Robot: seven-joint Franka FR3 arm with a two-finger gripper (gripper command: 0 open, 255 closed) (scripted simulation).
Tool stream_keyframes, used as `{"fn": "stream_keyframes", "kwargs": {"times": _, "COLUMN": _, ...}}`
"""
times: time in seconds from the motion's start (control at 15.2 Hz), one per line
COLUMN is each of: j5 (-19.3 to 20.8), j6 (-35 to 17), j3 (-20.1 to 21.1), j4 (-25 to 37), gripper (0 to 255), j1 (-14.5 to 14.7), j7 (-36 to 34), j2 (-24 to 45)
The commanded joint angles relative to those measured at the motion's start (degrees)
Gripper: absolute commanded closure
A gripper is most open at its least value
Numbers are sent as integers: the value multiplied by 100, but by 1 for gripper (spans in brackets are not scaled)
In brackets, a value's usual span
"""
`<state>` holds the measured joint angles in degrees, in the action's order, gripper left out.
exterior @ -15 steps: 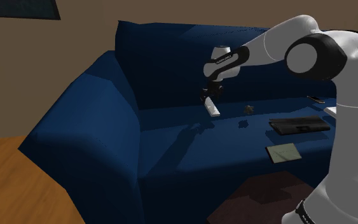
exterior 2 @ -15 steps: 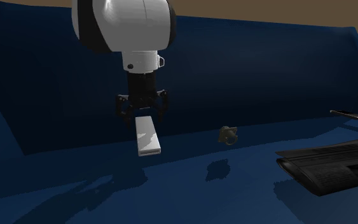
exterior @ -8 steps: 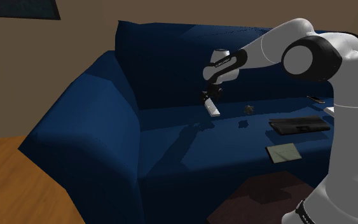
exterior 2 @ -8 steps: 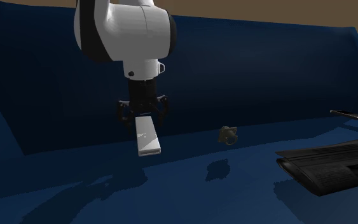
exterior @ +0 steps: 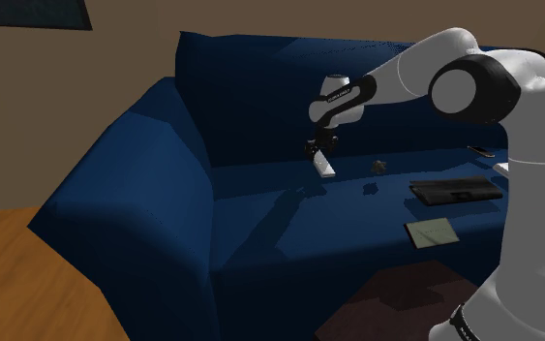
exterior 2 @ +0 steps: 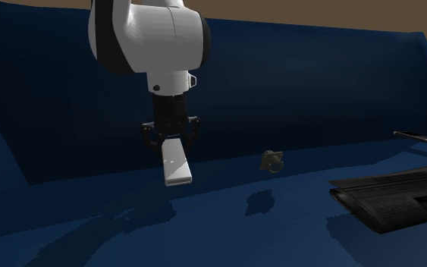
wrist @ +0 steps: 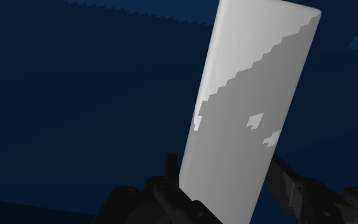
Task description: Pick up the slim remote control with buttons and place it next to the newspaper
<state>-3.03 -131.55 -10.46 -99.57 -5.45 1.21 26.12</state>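
A slim pale-grey remote [exterior: 325, 167] [exterior 2: 176, 163] stands tilted at the crease where the dark blue sofa's seat meets its back. My black gripper [exterior: 317, 150] [exterior 2: 171, 139] comes down on the remote's upper end, and its fingers press against the two long sides. In the wrist view the remote [wrist: 254, 108] runs out from between the fingers [wrist: 171, 170], clasped at its near end by the gripper [wrist: 225, 184]. The dark newspaper [exterior: 456, 191] [exterior 2: 397, 201] lies flat on the seat, well off toward the shoulder view's right.
A small grey-green object [exterior: 379, 167] [exterior 2: 272, 161] sits on the seat between remote and newspaper. A flat greenish pad [exterior: 432, 232] lies near the seat's front edge. Another slim item [exterior: 480, 151] [exterior 2: 415, 136] lies by the backrest. The sofa's armrest [exterior: 115, 184] rises at the shoulder view's left.
The gripper dropped slightly onto the remote's upper end, then its fingers drew in from wide apart to the remote's sides. The remote has not moved.
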Motion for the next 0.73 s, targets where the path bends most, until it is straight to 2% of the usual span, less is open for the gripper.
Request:
{"fn": "stream_keyframes", "kwargs": {"times": 0.0, "j5": 0, "j6": 0, "j3": 0, "j4": -1, "gripper": 255, "j1": 0, "j7": 0, "j2": 1}}
{"fn": "stream_keyframes", "kwargs": {"times": 0.26, "j5": 0, "j6": -1, "j3": 0, "j4": 1, "gripper": 255, "j1": 0, "j7": 1, "j2": 3}}
{"fn": "stream_keyframes", "kwargs": {"times": 0.66, "j5": 45, "j6": 374, "j3": -25, "j4": 164, "gripper": 255, "j1": 16, "j7": -17, "j2": -211}}
